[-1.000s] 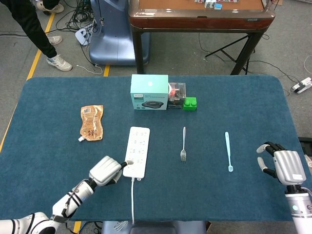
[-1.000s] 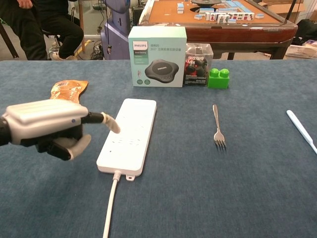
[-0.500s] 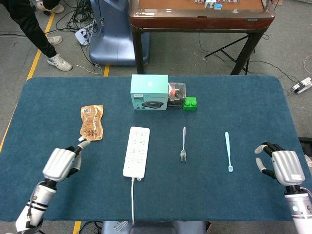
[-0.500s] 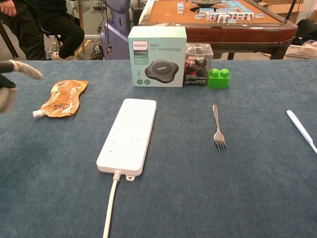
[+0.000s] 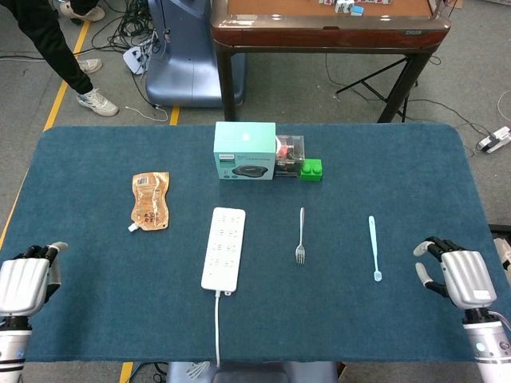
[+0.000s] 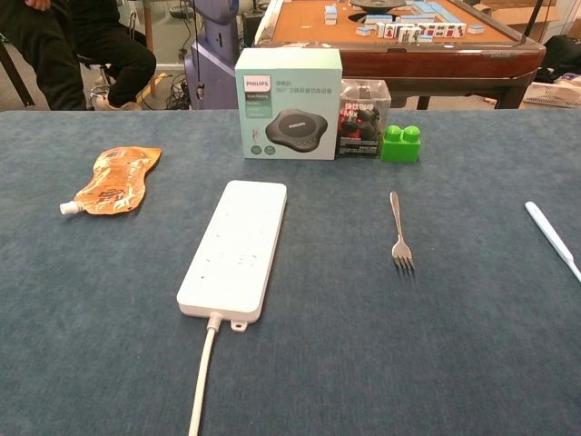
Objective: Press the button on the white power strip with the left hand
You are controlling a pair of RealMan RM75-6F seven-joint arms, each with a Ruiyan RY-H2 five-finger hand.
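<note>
The white power strip (image 5: pixel 223 247) lies lengthwise at the table's centre-left, seen close up in the chest view as the strip (image 6: pixel 238 245). Its cord (image 6: pixel 201 381) runs off the front edge. My left hand (image 5: pixel 24 279) hangs at the table's left front corner, far left of the strip and touching nothing. Most of its fingers are curled in and one pale fingertip sticks out. Over at the right front edge, my right hand (image 5: pixel 455 271) holds nothing, its fingers loosely apart. Neither hand shows in the chest view.
An orange pouch (image 5: pixel 150 201) lies left of the strip. A teal Philips box (image 5: pixel 244 150), a clear box (image 5: pixel 289 155) and a green brick (image 5: pixel 311 169) stand behind it. A fork (image 5: pixel 301 237) and a pale blue toothbrush (image 5: pixel 374 247) lie to the right.
My left hand has drawn back from the cord end of the strip, leftward to the table's left front corner, and has left the chest view. The right hand has barely moved.
</note>
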